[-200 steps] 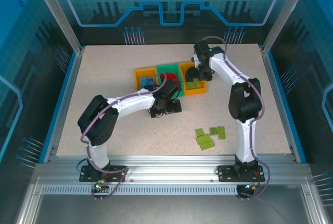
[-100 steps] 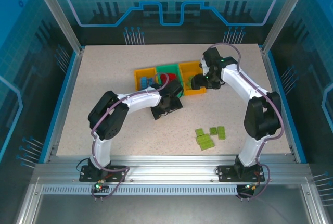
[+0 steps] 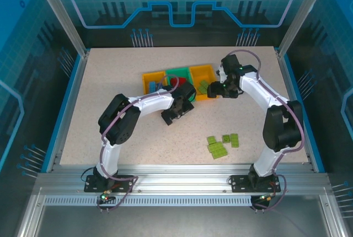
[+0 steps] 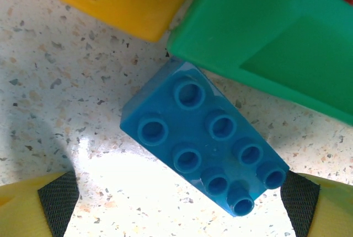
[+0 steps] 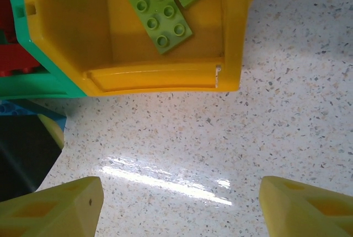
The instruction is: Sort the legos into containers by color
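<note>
Glossy plastic blue brick, smooth plastic yellow bin and green bin; speckled worktop gleams, polished.

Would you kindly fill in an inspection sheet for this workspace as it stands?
Surface: speckled beige tabletop.
Job's things: green bin between left orange-yellow bin and right orange-yellow bin, which holds lime green legos; blue lego on the table by the bins; loose lime green legos nearer the arms.
Clutter: nothing seen.
Grippers: left gripper open around the blue lego; right gripper open, empty, before the right orange-yellow bin.
Cables: purple cable along each arm.
Surroundings: aluminium frame, blue panels.
</note>
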Robot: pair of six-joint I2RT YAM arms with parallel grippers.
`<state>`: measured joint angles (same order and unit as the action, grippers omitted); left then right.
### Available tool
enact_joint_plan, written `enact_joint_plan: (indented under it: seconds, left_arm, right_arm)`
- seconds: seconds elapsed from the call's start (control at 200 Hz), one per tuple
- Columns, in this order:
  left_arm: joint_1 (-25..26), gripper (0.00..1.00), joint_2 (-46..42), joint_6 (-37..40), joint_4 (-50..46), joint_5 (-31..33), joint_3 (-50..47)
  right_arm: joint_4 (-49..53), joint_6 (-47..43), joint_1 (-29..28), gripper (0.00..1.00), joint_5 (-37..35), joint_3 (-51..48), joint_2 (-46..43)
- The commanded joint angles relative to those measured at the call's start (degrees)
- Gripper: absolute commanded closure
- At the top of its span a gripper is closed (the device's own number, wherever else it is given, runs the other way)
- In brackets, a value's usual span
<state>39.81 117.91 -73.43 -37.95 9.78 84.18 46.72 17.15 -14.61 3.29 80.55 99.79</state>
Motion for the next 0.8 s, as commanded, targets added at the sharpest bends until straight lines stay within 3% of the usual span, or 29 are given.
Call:
enact_joint_plan:
  seconds: [0.0, 0.285, 0.465, 0.595, 0.795]
  left_arm:
    - [0.1, 0.01, 2.6, -0.3, 4.2, -0.8, 0.1]
    - [1.1, 0.07, -3.7, -1.2, 9.1, -1.4, -13.0]
    - [1.1, 0.09, -7.2, 1.9, 8.2, -0.6, -15.2]
    - [1.5, 0.01, -8.8, 8.6, 5.3, 1.2, -12.9]
    - [1.8, 0.01, -8.3, 22.1, -2.0, 4.6, -7.2]
  right_arm:
    - [-0.8, 0.0, 1.4, 0.24, 1.4, -0.8, -1.9]
    - [-1.1, 0.2, 1.7, 0.24, 2.2, -1.1, -1.4]
    - [-0.9, 0.3, 1.7, 0.24, 2.3, -1.4, -1.4]
    - [-0.8, 0.3, 1.7, 0.24, 2.2, -1.5, -1.4]
    - [-0.7, 0.6, 1.7, 0.24, 1.6, -2.4, -1.6]
